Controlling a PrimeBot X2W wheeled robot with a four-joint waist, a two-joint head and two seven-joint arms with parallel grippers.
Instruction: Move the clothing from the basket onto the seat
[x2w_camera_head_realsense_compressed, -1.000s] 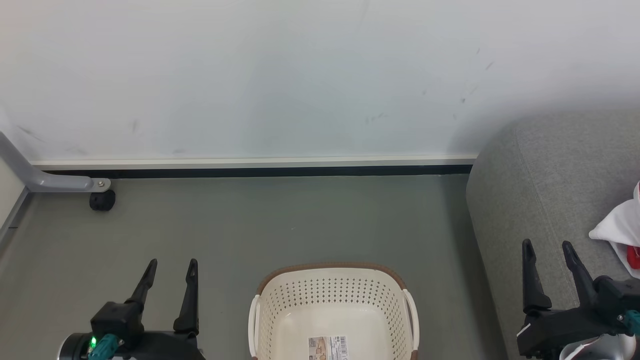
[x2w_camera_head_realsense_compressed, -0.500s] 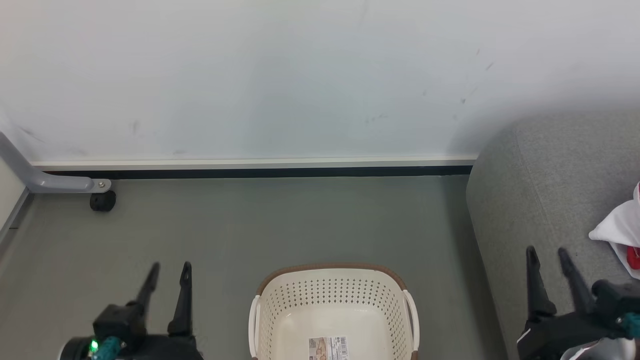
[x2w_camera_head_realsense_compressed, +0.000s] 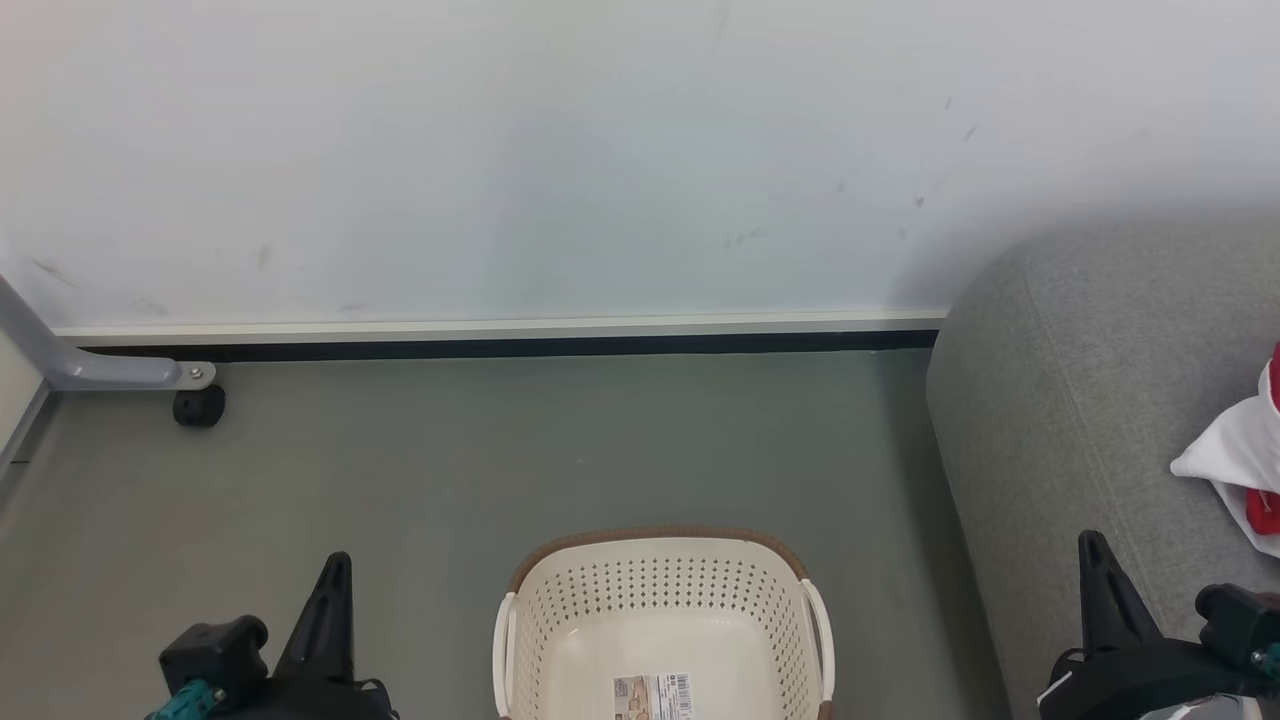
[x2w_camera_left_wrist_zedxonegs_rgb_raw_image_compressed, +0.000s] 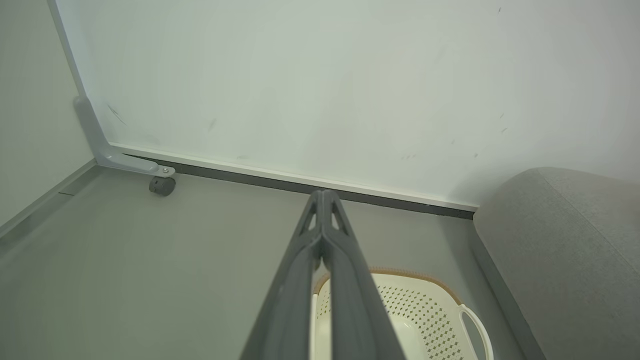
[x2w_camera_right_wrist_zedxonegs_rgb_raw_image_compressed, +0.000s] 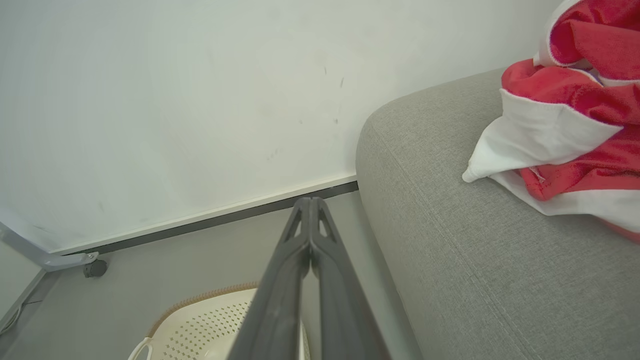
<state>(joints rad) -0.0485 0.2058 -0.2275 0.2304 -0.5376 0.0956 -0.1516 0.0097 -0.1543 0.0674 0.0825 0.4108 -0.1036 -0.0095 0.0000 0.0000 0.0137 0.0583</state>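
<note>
At lower corners, our left gripper (x2w_camera_head_realsense_compressed: 338, 566) and right gripper (x2w_camera_head_realsense_compressed: 1092, 548) sit clenched, empty; red-and-white clothing (x2w_camera_head_realsense_compressed: 1235, 462) lies on the sofa (x2w_camera_head_realsense_compressed: 1060, 400).

- A barcode sticker (x2w_camera_head_realsense_compressed: 654, 695) sits on the inner floor of the basket (x2w_camera_head_realsense_compressed: 661, 575); its print is too small to read
- No other text shows

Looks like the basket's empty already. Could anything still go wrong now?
Possibly. The right claw, shut, hangs close by the seat; a careless swing might snag the clothing and drag it off. The basket stands between both arms, so either could knock it.
</note>
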